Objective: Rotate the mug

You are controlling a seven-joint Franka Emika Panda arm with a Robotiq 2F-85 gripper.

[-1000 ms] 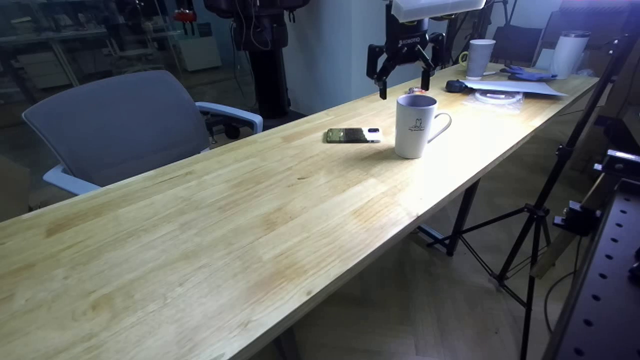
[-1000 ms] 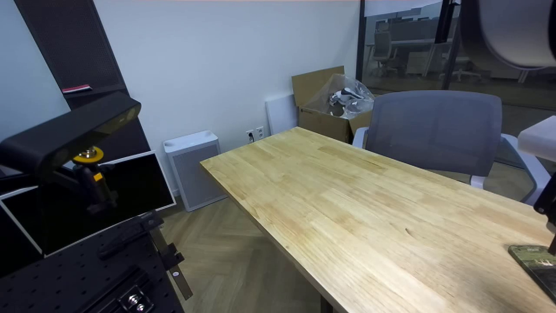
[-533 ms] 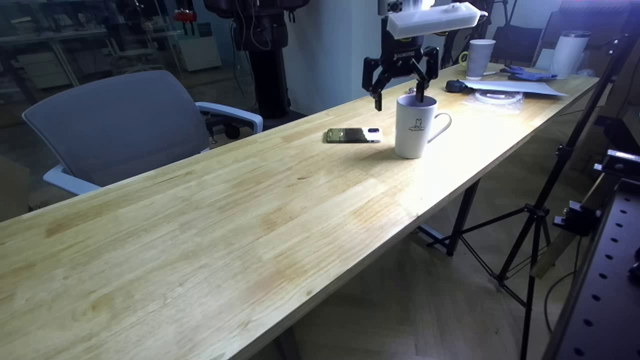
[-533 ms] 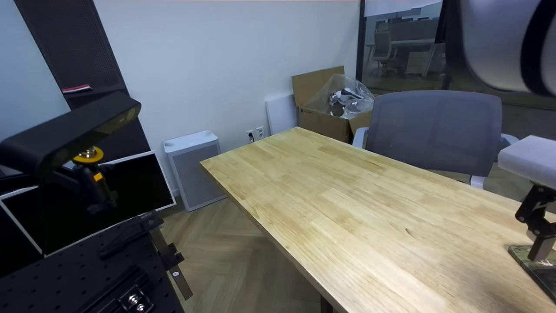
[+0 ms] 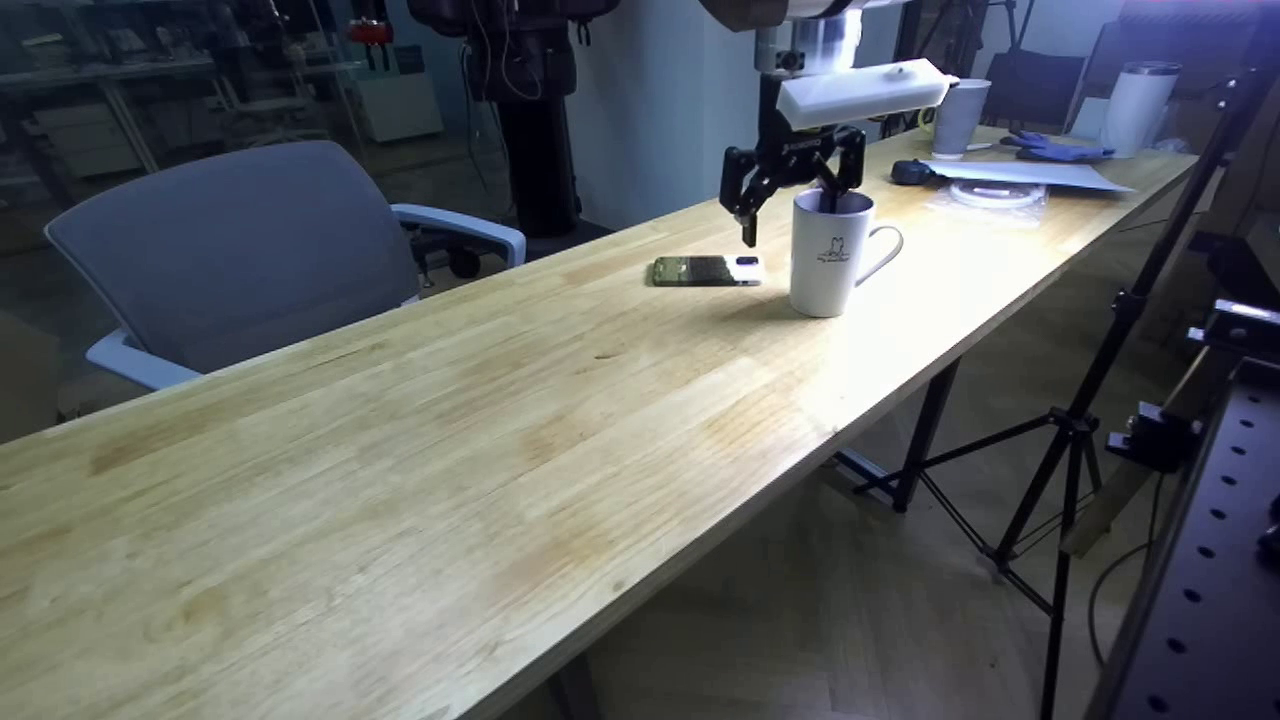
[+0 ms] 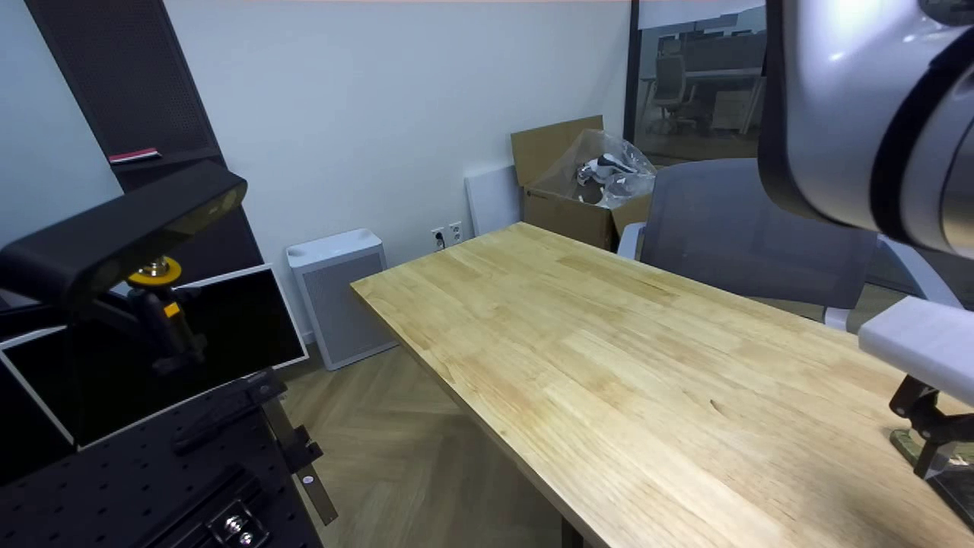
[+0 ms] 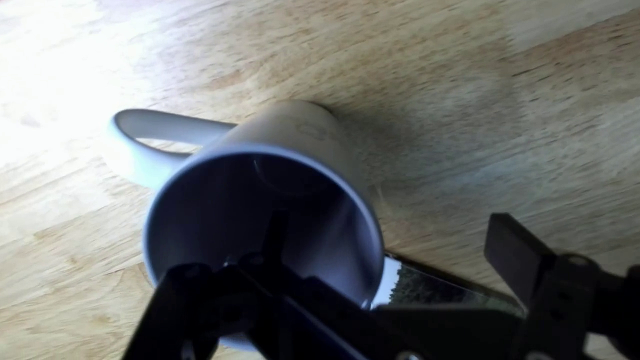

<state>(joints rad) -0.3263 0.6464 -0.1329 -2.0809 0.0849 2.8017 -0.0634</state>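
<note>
The white mug (image 5: 815, 280) stands upright on the wooden table, its handle (image 5: 888, 255) to the right in an exterior view. In the wrist view the mug (image 7: 305, 122) shows its dark inside, with the handle at upper left. My gripper (image 5: 790, 222) is open and points down. One of its fingers reaches inside the mug and the other hangs outside, so the mug's wall stands between them. In the wrist view the gripper (image 7: 390, 217) shows a wide gap between the fingertips. The outer finger looks apart from the wall. The mug is out of view in an exterior view.
A phone (image 5: 705, 270) lies flat beside the mug, near the outer finger; it also shows in the wrist view (image 7: 430, 287). Farther back stand a grey cup (image 5: 962, 118) and a tumbler (image 5: 1140, 110). A blue glove (image 5: 1060, 150) and a bagged ring (image 5: 995, 195) lie there too.
My gripper has come down from above the mug, and one finger has gone into the mug's mouth while the other passed outside. The mug and the phone have not moved.
</note>
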